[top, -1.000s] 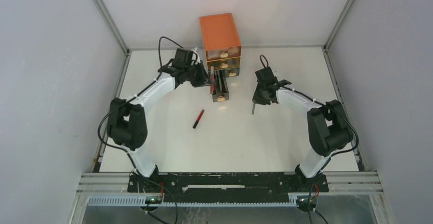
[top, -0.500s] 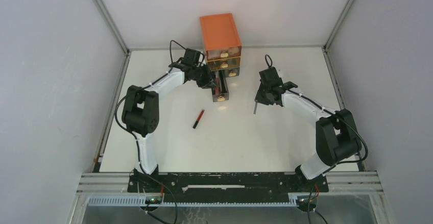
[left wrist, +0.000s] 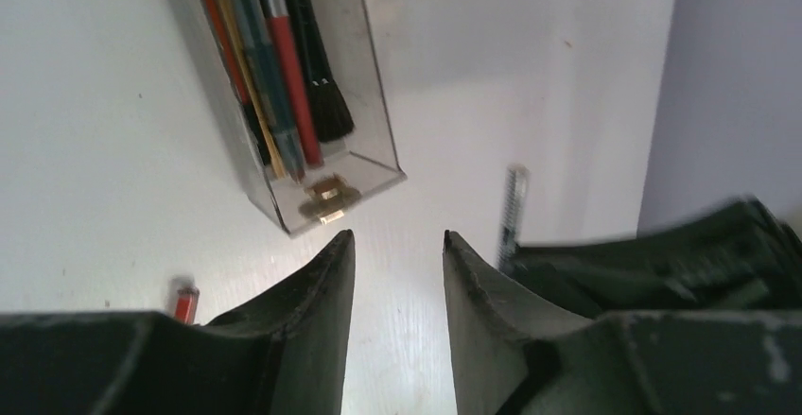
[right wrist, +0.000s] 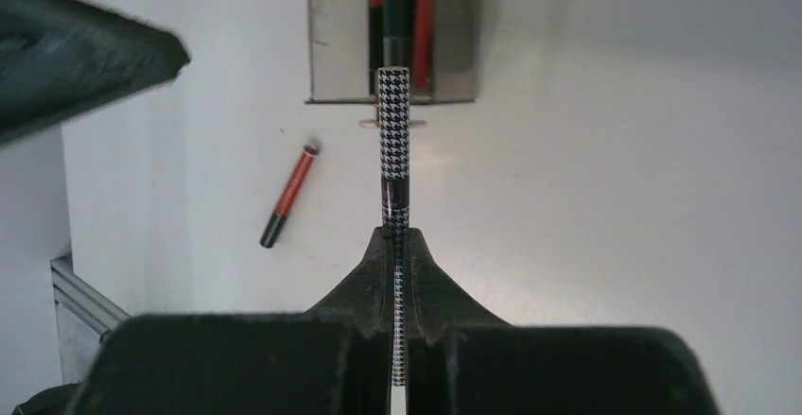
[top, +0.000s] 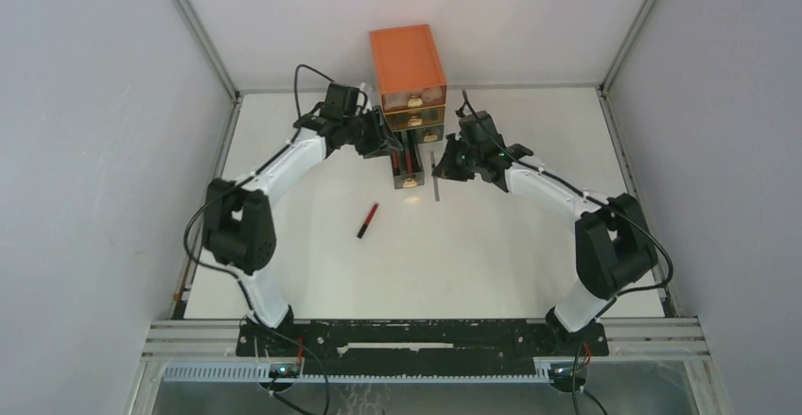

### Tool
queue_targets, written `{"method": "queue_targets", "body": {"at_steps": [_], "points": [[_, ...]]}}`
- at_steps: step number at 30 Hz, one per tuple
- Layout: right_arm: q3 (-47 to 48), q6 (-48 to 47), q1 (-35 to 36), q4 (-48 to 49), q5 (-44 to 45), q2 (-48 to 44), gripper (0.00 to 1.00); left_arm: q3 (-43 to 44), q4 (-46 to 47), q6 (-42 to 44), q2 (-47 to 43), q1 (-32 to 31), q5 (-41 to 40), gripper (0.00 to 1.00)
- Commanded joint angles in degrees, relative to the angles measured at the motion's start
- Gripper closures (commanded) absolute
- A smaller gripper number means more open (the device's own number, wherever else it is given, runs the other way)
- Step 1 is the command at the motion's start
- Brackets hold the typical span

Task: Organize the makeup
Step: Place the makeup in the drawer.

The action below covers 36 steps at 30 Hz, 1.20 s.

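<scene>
Right hand [right wrist: 397, 241] is clamped on a houndstooth stick [right wrist: 394, 122], gripped near the middle of its shaft, free end pointed toward the open drawer [right wrist: 326, 46]. Pencil or brush handle: cannot be told. In the top view the stick is held over the counter [top: 492, 254] just beside the drawer's right wall, not yet inside. Left hand [left wrist: 397, 245] is empty, fingers a narrow gap apart, parked near the drawer on its other side. The drawer is pulled out from the orange chest [top: 407, 56] and is already loaded: red and black pencils and at least one black brush are seen lying lengthwise in it. The chest's other drawers appear shut; their contents cannot be read. One red pencil [top: 367, 220] is left loose on the counter, well apart from the drawer, on the left arm's side. No other loose makeup is seen. Progress is judged late. Left to do: stick to be lined up over the drawer and released, red pencil to be picked up and stowed, drawer likely to be pushed shut. The red pencil is probably best taken by the left hand.
</scene>
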Motion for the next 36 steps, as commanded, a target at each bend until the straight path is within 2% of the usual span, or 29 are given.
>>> {"method": "queue_targets", "body": {"at_steps": [1,6,11,17,24,26,29,32,34,36], "points": [[7.3,-0.3,1.6,3.9,-3.4,4.3,1.00,-6.9,3.7,3.6,-11.4,-0.2,0.8,0.57],[15.4,1.0,2.4,1.3,-3.3,11.9,1.00,-18.3,7.5,5.0,-18.4,1.4,0.5,0.56],[26.4,1.8,3.2,-4.8,-1.9,20.3,1.00,-24.6,5.9,7.9,-23.8,2.1,-3.2,0.52],[31.3,4.6,3.6,-6.2,1.1,24.9,1.00,-32.8,2.6,13.3,-29.4,1.7,-9.9,0.32],[33.1,6.2,3.4,-5.8,2.8,27.9,0.99,-39.1,2.3,14.0,-30.3,-1.2,-13.8,0.26],[33.3,6.6,3.2,-5.1,3.3,28.5,0.93,-39.3,2.6,13.4,-29.0,-2.4,-14.1,0.24],[34.7,7.2,2.9,-5.1,3.9,29.4,0.73,-40.2,5.5,11.6,-25.8,-2.7,-11.9,0.23],[34.8,7.2,2.8,-4.0,4.2,28.4,0.57,-39.6,5.6,11.8,-22.6,-3.3,-13.5,0.23],[33.8,6.7,3.1,-3.1,4.3,26.6,0.50,-38.9,5.0,12.1,-21.0,-3.8,-14.3,0.23],[32.2,6.1,3.3,-2.0,4.5,24.6,0.49,-38.2,4.6,12.5,-19.9,-4.6,-14.9,0.24]]}}
